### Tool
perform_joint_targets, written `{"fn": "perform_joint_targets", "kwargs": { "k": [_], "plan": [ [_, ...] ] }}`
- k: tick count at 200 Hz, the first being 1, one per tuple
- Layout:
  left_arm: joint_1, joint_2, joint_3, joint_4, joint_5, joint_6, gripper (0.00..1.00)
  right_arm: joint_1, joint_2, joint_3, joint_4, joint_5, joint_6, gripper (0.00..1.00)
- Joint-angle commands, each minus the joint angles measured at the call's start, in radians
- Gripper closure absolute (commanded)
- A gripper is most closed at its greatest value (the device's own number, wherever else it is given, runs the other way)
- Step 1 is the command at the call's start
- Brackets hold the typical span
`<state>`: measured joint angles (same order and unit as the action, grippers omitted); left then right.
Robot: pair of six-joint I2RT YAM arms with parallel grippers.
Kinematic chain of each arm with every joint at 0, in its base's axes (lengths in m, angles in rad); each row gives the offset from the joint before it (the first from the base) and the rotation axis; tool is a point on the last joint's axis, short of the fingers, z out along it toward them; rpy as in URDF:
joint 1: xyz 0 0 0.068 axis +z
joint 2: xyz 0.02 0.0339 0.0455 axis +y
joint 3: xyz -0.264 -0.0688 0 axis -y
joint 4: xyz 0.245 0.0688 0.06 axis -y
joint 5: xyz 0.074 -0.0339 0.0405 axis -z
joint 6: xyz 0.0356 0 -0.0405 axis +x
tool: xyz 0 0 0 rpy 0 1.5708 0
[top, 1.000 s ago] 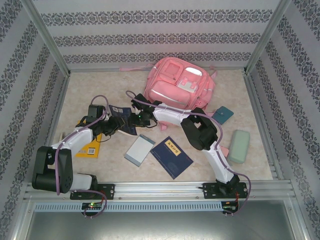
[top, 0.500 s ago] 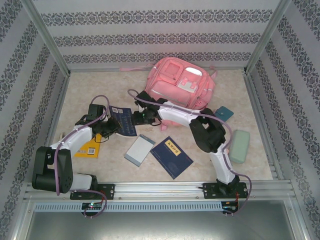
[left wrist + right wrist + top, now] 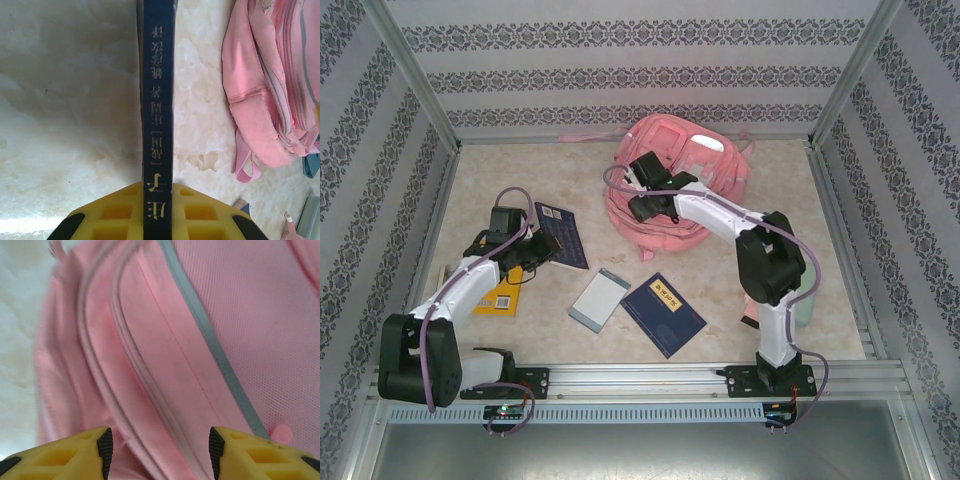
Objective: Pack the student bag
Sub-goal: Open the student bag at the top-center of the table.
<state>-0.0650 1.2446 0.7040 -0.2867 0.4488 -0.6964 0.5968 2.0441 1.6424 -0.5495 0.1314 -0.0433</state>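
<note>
The desk (image 3: 520, 170) carries the bag (image 3: 725, 175), which lies directly under the right claw (image 3: 642, 208). The right arm rises from its base to a raised elbow, then reaches left and away, with the wrist tipped down over the bag's near-left side. In the wrist view this claw (image 3: 160, 452) is released. Its 2 fingers (image 3: 75, 455) stand apart with pink fabric, a zip seam and a grey stripe beyond them. I cannot tell whether the tips touch the fabric.

The left arm stretches low and forward, bent at the elbow. Its claw (image 3: 535, 258) is clenched on a dark book (image 3: 562, 235). In its wrist view that claw (image 3: 157, 202) grips the book (image 3: 157, 95) edge-on by the spine. The book's far end is cut off at the top, and the bag (image 3: 270, 90) is ahead to the right, cut off at the frame edge.

A blue book (image 3: 663, 313) and a grey notebook (image 3: 598, 300) lie nearer than both claws, between the 2 arms. A yellow book (image 3: 505, 297) behind the left claw is half hidden under that arm.
</note>
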Motion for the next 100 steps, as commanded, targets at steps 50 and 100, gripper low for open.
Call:
{"fn": "perform_joint_targets", "kwargs": {
  "k": [50, 100],
  "plan": [
    [-0.001, -0.044, 0.045, -0.052, 0.013, -0.002, 1.00, -0.024, 0.127, 0.083, -0.055, 0.173, -0.110, 0.41],
    [-0.002, -0.040, 0.040, -0.046, 0.017, -0.003, 1.00, -0.054, 0.142, 0.047, -0.044, 0.154, -0.097, 0.43]
  ]
}}
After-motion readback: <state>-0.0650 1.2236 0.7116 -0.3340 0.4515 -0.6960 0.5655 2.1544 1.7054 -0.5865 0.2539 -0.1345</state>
